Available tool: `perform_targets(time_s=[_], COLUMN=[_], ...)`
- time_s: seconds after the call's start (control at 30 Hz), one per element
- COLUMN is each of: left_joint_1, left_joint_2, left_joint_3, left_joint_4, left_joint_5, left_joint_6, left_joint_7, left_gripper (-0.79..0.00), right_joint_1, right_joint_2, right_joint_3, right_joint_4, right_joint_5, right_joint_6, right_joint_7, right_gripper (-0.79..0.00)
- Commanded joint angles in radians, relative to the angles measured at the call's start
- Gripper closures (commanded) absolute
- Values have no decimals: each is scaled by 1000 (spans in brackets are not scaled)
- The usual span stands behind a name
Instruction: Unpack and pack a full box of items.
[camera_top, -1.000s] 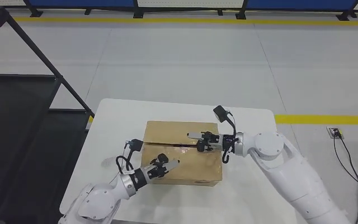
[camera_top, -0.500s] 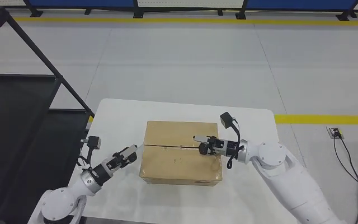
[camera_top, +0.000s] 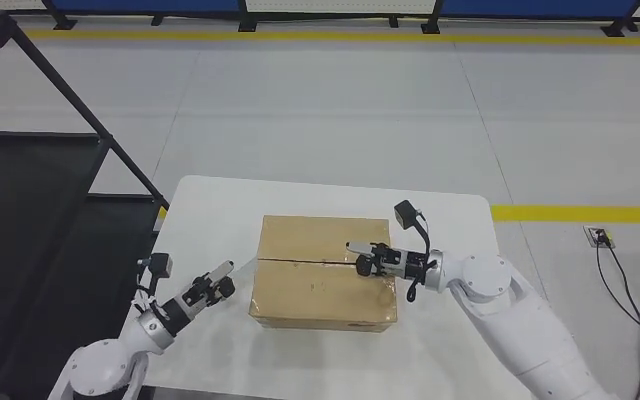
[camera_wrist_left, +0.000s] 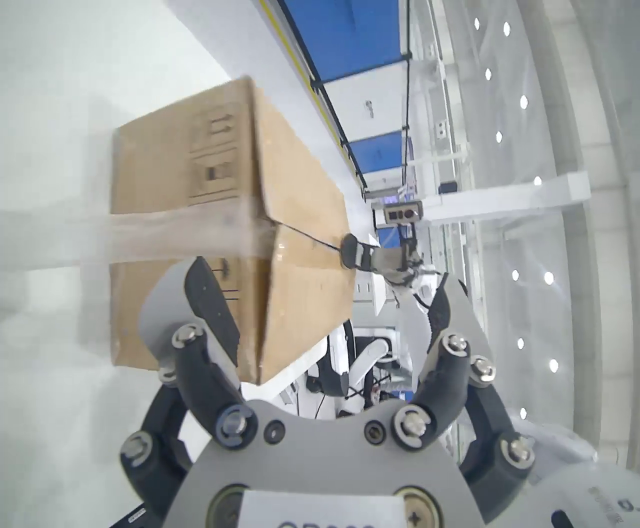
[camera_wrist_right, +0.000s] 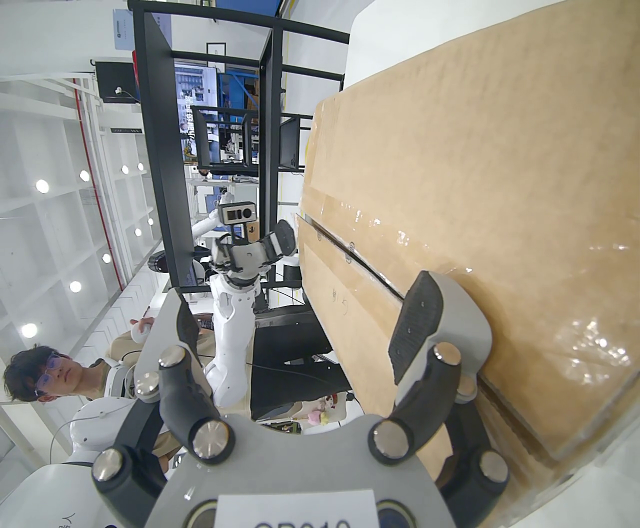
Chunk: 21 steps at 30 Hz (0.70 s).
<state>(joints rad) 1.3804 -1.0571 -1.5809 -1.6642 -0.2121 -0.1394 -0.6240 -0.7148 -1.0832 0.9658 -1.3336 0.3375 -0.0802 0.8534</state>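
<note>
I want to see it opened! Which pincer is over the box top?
The right pincer: it is above the middle seam of the cardboard box. The left pincer is off to its side, over the white table, not touching it.

The white counter (camera_top: 205, 215) has rounded corners and a plain, smooth top. One brown cardboard box (camera_top: 310, 290) rests flat on it, about midway between the counter's two sides. The box is closed, and its top flaps meet in a seam along its length.
</note>
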Motion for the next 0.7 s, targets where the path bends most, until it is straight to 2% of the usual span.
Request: perform_targets(time_s=[0.0, 0.1, 0.37, 0.5, 0.67], left_joint_1=[11, 29, 15, -35, -141], left_joint_2=[-8, -19, -34, -43, -61], left_joint_3=[24, 52, 119, 142, 183], left_joint_4=[33, 75, 152, 204, 328], left_joint_5=[-51, -91, -142, -146, -199], left_joint_6=[10, -4, 6, 30, 61], left_joint_7=[65, 142, 153, 199, 254], left_gripper=[-785, -785, -785, -785, -785], right_joint_1=[0, 0, 0, 0, 0], right_joint_2=[0, 0, 0, 0, 0], right_joint_3=[0, 0, 0, 0, 0], right_joint_4=[0, 0, 0, 0, 0], right_joint_5=[0, 0, 0, 0, 0], right_joint_6=[0, 0, 0, 0, 0], right_joint_7=[0, 0, 0, 0, 0], right_gripper=[-785, -785, -785, -785, -785])
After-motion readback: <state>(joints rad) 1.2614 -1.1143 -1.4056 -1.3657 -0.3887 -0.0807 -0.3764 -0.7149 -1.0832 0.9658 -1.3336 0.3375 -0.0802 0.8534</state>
